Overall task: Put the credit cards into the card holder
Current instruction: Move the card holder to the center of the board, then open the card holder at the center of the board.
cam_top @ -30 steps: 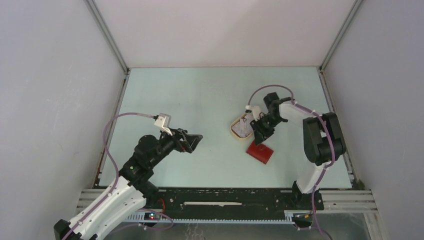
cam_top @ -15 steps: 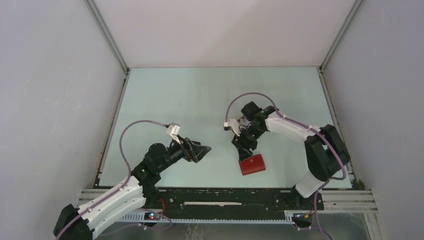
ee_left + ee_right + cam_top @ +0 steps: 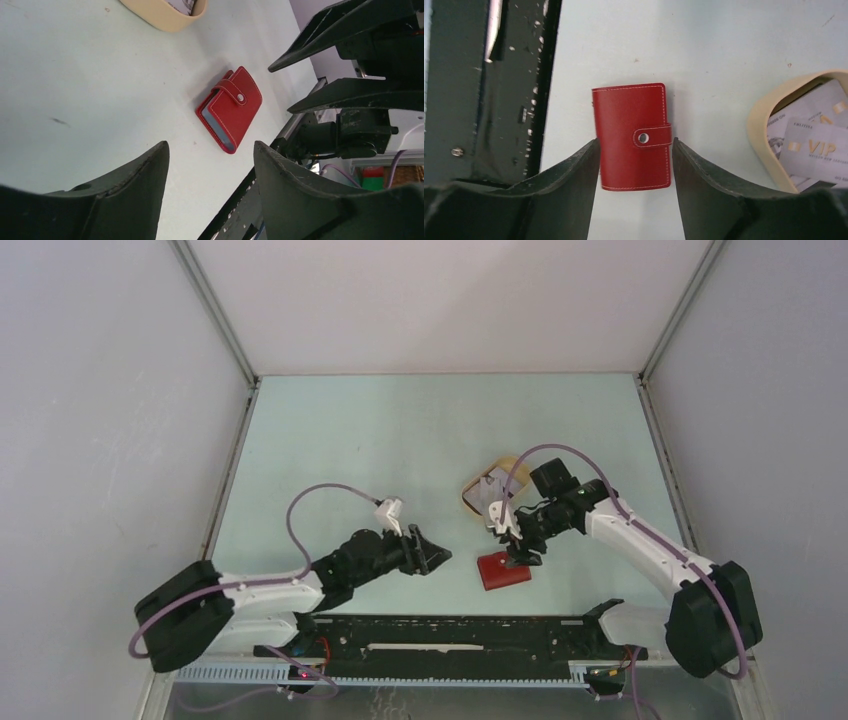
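— Where's the card holder point(image 3: 503, 571) on your overhead?

— I see it shut and flat on the table point(image 3: 400, 440), near the front edge. My right gripper point(image 3: 519, 552) is over its far edge; I can't tell if they touch.

— And the left?

— My left arm lies low along the front, left gripper point(image 3: 438, 558) pointing at the holder from its left, apart from it.

— The cards?

— The credit cards point(image 3: 492, 491) sit in the beige tray point(image 3: 466, 502), just beyond the holder.
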`<act>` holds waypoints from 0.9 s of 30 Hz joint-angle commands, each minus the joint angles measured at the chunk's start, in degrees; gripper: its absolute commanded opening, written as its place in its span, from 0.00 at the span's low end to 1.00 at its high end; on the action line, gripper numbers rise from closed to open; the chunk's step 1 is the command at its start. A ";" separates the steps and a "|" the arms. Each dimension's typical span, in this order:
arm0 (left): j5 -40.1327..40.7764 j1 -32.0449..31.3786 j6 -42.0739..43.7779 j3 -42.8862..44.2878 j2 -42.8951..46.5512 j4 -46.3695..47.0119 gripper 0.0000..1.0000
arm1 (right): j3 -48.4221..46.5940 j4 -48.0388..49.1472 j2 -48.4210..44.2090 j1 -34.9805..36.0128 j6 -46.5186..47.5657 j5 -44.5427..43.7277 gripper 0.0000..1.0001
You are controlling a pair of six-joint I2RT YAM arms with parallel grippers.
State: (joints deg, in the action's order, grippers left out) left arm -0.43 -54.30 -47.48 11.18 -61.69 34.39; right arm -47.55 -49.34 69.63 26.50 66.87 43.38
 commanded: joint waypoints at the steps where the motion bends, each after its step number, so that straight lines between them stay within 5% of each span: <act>1: 4.68 -2.99 -3.53 6.84 -7.60 5.53 0.66 | 0.76 4.36 3.08 1.32 8.07 -2.65 0.60; 11: -1.14 -4.87 -8.75 14.07 -26.18 12.75 0.48 | 5.10 11.06 5.94 6.56 6.85 -11.96 0.52; 27: -3.72 -5.64 -10.69 17.55 -35.41 14.48 0.44 | 5.47 11.83 8.53 8.19 6.37 -14.38 0.38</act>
State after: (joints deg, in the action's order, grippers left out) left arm -3.27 -59.61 -57.21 26.06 -95.39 46.52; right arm -42.24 -38.68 77.73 34.17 72.29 30.41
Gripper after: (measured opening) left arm 0.448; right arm 0.406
